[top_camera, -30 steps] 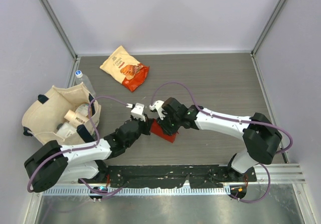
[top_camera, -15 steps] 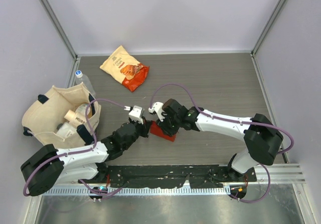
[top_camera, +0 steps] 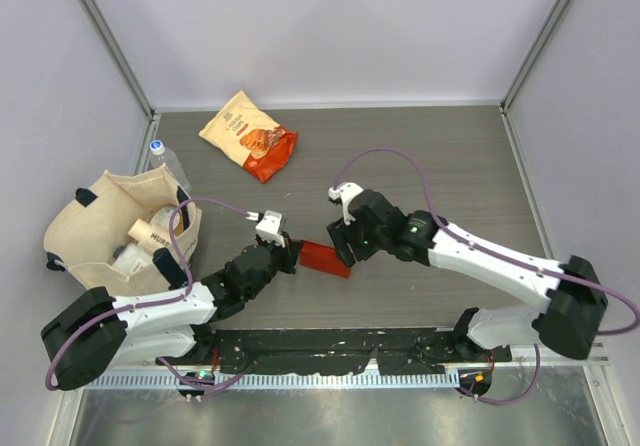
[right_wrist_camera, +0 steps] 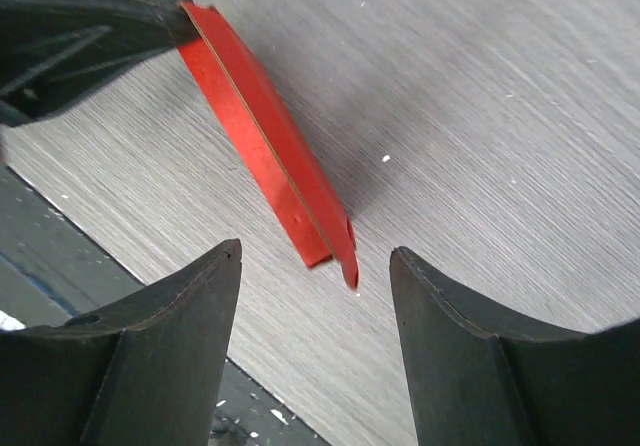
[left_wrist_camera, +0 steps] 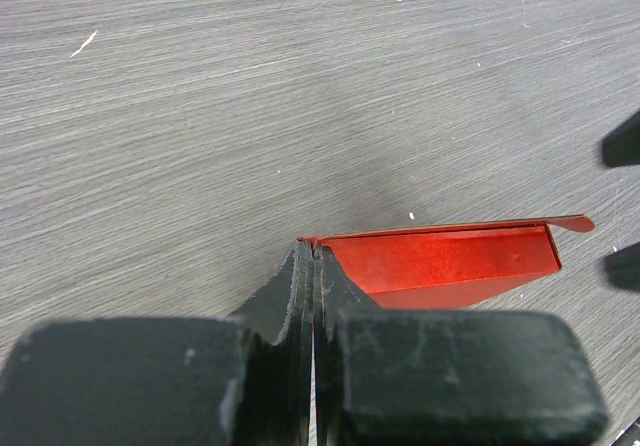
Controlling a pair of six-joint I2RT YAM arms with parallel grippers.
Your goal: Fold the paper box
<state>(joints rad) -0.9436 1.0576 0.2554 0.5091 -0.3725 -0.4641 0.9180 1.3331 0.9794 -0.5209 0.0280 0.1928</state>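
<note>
Pinching the paper box (left_wrist_camera: 440, 261) edge, left fingers (left_wrist_camera: 300, 278) face spread right fingers (right_wrist_camera: 175, 331).

Red paper box (top_camera: 325, 259) at left fingers (top_camera: 289, 257)

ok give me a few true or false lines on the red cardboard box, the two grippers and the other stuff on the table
1. The left gripper is shut on a corner of the small red cardboard paper box. True.
2. The right gripper is clamped on the box's other end. False: its jaws stand open, and that end sits between the fingers, touching neither.
3. The orange-and-cream printed snack bag lies inside the cream cloth tote bag. False: it lies flat on the grey table, further back than the tote.
4. A clear plastic bottle with a blue cap sits right beside the tote. True.
</note>
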